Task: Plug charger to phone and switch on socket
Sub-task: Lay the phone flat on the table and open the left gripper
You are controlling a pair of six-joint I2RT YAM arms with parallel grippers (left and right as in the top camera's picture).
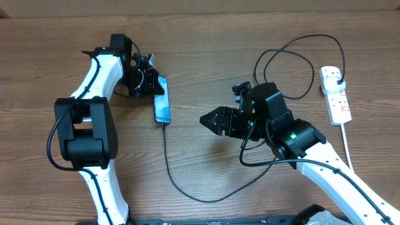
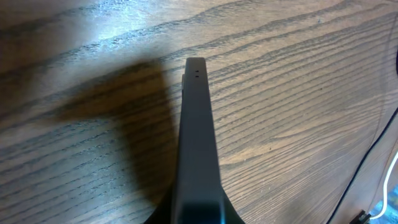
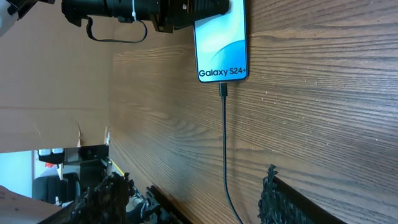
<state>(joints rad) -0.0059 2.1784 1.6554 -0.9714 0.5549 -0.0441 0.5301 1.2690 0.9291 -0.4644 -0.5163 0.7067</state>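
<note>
The phone (image 1: 162, 100) is held at a tilt left of the desk's (image 1: 212, 31) centre, its blue screen facing up to the right and the black "Galaxy" text on the short edge nearest the robot. The charger's (image 1: 167, 156) small connector (image 3: 224, 91) sits against the middle of that edge and looks seated in the port. From there the thin black cable runs toward the robot, curves right under the right arm and loops up to a black plug (image 1: 336, 77) in the end outlet of the socket (image 1: 338, 103), the white strip at the far right with a thick white cord (image 1: 347, 147) trailing off it. The left claw (image 1: 150, 84) is clenched on the phone's far end — its wrist camera sees the phone (image 2: 198, 143) edge-on, straight ahead. The right claw (image 1: 206, 119) hangs over bare wood between phone and socket, touching neither; its fingers (image 3: 277, 196) stand spread wide apart — released, with nothing between them.
</note>
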